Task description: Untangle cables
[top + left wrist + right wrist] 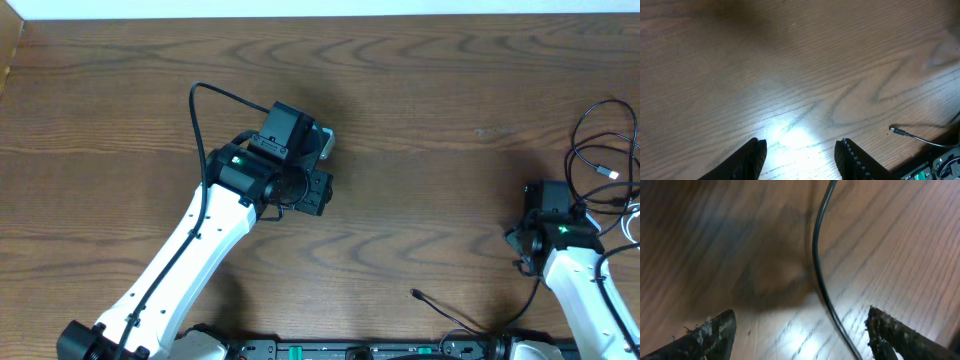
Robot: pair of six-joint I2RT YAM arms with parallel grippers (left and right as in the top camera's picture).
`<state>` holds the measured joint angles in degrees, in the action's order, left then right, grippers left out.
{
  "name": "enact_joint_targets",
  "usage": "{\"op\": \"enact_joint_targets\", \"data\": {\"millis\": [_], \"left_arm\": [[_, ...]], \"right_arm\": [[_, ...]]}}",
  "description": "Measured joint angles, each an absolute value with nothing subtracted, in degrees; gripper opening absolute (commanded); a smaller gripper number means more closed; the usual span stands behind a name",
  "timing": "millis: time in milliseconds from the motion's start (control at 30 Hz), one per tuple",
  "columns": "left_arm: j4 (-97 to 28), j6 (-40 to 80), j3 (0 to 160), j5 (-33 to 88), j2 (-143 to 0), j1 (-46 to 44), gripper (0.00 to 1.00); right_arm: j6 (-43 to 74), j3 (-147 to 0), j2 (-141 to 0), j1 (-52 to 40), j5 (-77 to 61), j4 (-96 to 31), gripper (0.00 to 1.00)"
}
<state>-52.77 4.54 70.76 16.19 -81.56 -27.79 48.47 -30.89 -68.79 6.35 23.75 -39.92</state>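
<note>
"Overhead view first: where are the cables?" asks the listener.

"Thin black cables (571, 160) lie in loose loops at the far right of the wooden table (420, 90)," says the describer. "They are just ahead of the right gripper (548, 188) and to its right. A white cable (629, 222) shows at the table's edge, beside the right arm. A plug-ended black cord (440, 308) lies by the near edge, between the two arms and well apart from the left gripper (326, 143)."

"Is the right gripper holding anything?"

"No. Its wrist camera shows its fingers (710, 330) spread wide. One black cable (816, 265) runs over the wood through the gap between them. It is nearer one finger than the other and touches neither."

"And the left gripper?"

"Its fingers (752, 160) are also spread apart, seen from its own wrist camera, with bare, brightly lit wood between them. The plug-ended black cord lies outside the gap, off to one side of the fingertips. The fingers do not touch the table."
</note>
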Motion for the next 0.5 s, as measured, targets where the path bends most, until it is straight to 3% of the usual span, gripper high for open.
{"op": "enact_joint_targets", "data": {"millis": [333,433,500], "left_arm": [[-52.73,4.54,70.76,16.19,-81.56,-27.79,0.5],[-52.73,4.54,70.76,16.16,-81.56,-27.79,0.5],[-52.75,4.54,70.76,16.19,-81.56,-27.79,0.5]], "right_arm": [[48.82,-25.06,-70.76,6.35,25.34,-34.79,0.78],[49.5,-23.83,-70.48,6.35,25.54,-32.03,0.73],[49.93,-22.76,-70.19,6.35,25.5,-29.45,0.64]]}}
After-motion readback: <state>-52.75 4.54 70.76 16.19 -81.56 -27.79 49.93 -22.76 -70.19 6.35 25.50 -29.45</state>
